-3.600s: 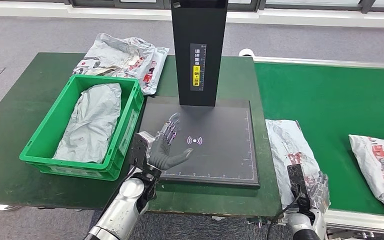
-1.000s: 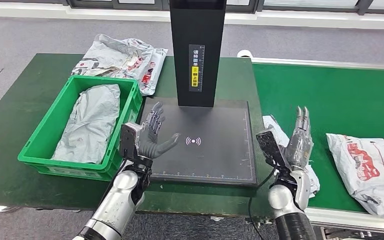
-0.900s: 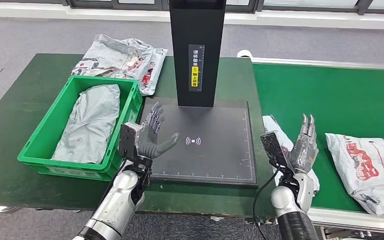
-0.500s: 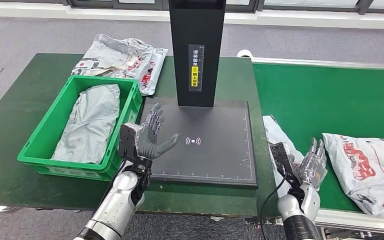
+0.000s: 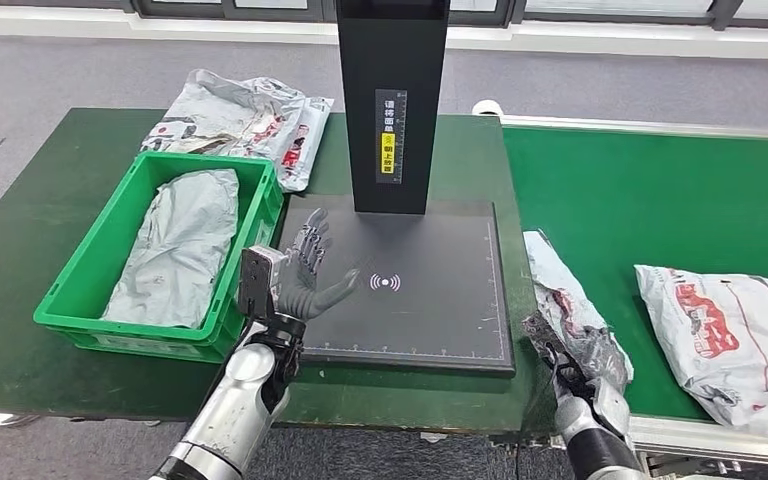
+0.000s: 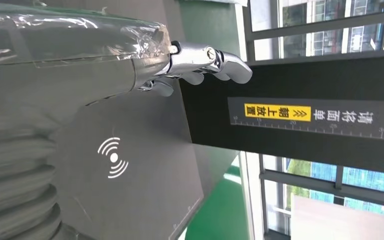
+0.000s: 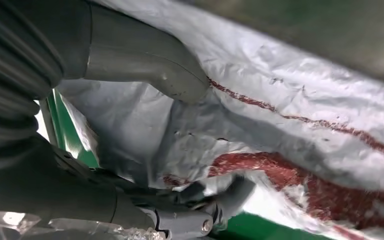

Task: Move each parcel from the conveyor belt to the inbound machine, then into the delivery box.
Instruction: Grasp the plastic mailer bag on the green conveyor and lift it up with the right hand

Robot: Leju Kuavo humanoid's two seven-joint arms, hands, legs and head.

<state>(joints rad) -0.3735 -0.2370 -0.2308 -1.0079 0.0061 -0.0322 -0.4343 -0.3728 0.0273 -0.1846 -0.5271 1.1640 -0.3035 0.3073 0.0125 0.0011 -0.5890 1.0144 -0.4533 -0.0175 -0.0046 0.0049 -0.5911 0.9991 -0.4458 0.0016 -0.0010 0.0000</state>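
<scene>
While the right hand [image 5: 588, 372] sits at the near end of the grey parcel [image 5: 565, 300], which lies on the conveyor belt [image 5: 660, 200] just beside the scanner pad [image 5: 430, 300], the job is to get a secure hold before any lift. In the right wrist view the thumb presses on the wrinkled film and darker fingers [image 7: 225, 197] curl under its edge, so I judge the hand is closing on the parcel; whether the hold is firm yet I cannot tell. A good grip takes a thick fold of the bag with its contents, not loose film alone, which could slip or tear. The carry then needs to clear the pad's raised edge and set the parcel flat over the white wave mark [image 5: 385, 282], under the black column [image 5: 392, 110].

The left hand [image 5: 308, 275] hovers over the pad's edge nearest the green crate [image 5: 90, 290], fingers spread, holding nothing.

The right hand lies in plain view on top of the parcel in the head view. A second parcel [image 5: 730, 330], beyond the first from the pad, is cut off by the frame.
</scene>
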